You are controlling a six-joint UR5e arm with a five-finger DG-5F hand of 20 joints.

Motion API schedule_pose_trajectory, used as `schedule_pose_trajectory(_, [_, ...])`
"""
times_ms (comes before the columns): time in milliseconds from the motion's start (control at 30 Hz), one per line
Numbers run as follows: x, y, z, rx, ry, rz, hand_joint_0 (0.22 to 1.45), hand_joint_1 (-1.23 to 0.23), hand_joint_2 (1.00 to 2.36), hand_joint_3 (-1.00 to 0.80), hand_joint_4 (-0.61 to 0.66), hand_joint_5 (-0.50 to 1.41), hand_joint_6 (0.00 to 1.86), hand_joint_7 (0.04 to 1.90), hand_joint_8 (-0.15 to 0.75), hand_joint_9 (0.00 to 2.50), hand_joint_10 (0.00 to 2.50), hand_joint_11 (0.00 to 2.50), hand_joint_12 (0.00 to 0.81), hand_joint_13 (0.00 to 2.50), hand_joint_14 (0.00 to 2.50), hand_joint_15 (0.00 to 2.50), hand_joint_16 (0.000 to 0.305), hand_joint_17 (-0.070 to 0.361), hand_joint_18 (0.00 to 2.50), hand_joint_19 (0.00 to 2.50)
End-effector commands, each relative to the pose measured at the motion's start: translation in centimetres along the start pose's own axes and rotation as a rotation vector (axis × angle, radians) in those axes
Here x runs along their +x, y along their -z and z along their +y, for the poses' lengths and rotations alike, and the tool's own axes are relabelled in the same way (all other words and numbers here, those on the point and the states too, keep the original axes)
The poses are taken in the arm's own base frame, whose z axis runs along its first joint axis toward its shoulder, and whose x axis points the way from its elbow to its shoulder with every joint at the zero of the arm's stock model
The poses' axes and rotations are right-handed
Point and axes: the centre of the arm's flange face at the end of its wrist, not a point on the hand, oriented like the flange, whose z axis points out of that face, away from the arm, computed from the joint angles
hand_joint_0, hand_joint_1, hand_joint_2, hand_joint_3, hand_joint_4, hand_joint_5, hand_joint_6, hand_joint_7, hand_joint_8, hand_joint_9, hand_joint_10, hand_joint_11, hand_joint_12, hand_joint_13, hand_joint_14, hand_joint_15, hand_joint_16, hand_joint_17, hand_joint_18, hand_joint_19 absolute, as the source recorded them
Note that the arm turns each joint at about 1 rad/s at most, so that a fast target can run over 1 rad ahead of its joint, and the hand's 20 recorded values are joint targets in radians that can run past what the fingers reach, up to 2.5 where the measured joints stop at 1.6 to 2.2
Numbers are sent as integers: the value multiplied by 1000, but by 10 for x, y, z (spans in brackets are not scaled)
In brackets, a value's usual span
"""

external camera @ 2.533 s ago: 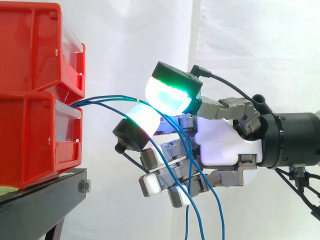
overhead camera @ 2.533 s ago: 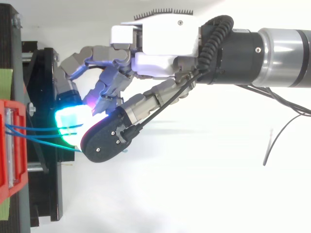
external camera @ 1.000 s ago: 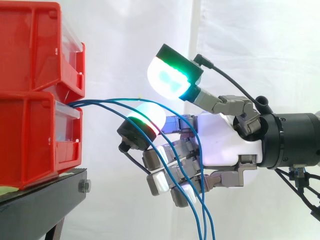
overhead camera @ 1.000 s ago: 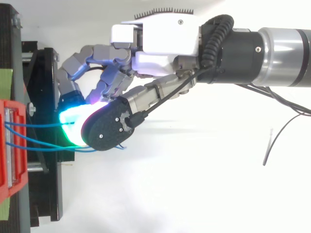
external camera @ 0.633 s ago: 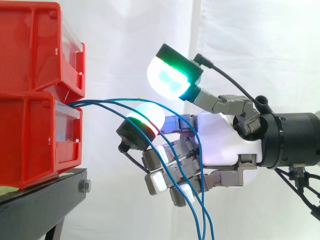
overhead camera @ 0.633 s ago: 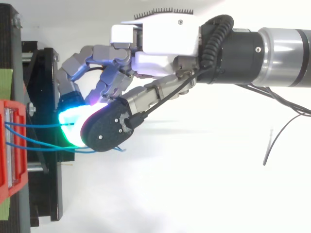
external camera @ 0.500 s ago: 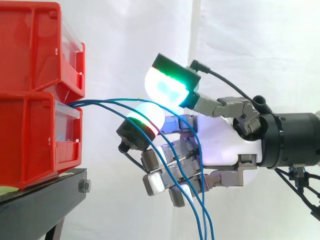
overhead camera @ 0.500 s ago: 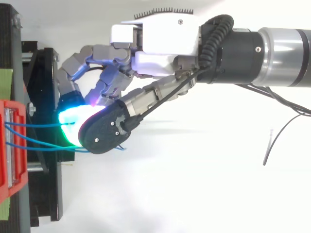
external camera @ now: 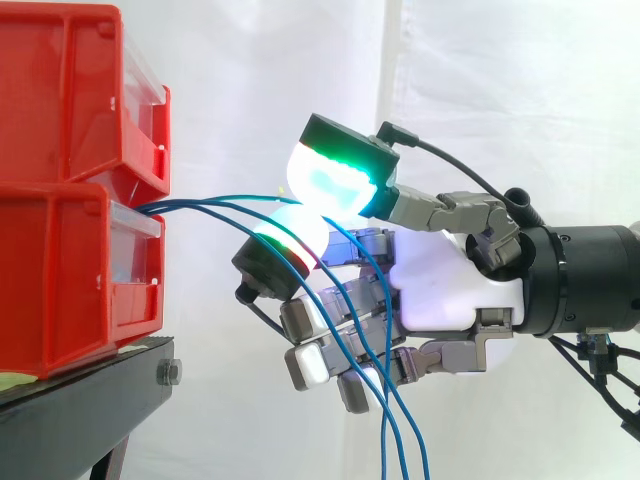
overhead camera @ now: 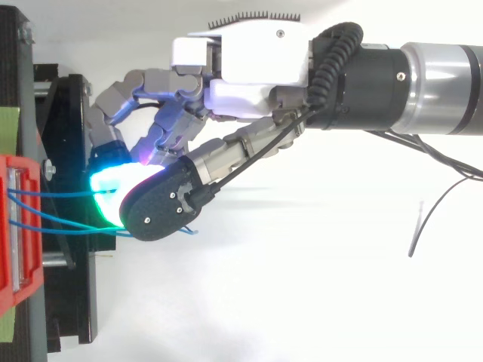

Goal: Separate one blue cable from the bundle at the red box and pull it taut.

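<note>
Three thin blue cables (external camera: pixel 220 205) leave the lower red bin (external camera: pixel 60 280) and arc right toward my hand (external camera: pixel 440 290). The top cable runs between the green-glowing thumb pad (external camera: pixel 335 180) and a white-and-red glowing fingertip (external camera: pixel 292 232), which close on it. The other two cables drape across the lower curled fingers and hang down past the bottom edge (external camera: pixel 395 440). From above, the hand (overhead camera: pixel 249 60) reaches left, its dark thumb back covering the glowing pads, with the cables (overhead camera: pixel 60 194) stretching to the red bin (overhead camera: pixel 15 226).
A second red bin (external camera: pixel 70 90) is stacked on the lower one, both on a black stand (external camera: pixel 90 400) at the left. A white curtain hangs behind. The arm fills the right side.
The thumb, lifted off the fingertip earlier, has come back down onto the top cable. The lower fingers have barely moved. The arm has stayed in place.
</note>
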Motion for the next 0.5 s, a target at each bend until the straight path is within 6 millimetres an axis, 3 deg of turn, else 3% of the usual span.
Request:
schedule_pose_trajectory(0, [0,0,0,2,0,-1,587,-690,1012,-331,-70,-113,808,1200,254,889,23,886,401,873,23,623,47,106,906,809])
schedule_pose_trajectory(167, [0,0,0,-1,0,-1,546,-622,1000,-500,17,-114,790,1173,270,888,25,909,412,878,20,617,49,110,920,807])
schedule_pose_trajectory(467, [0,0,0,-1,0,-1,550,-575,1000,-500,26,-107,764,1126,267,886,23,883,411,875,20,614,49,110,917,803])
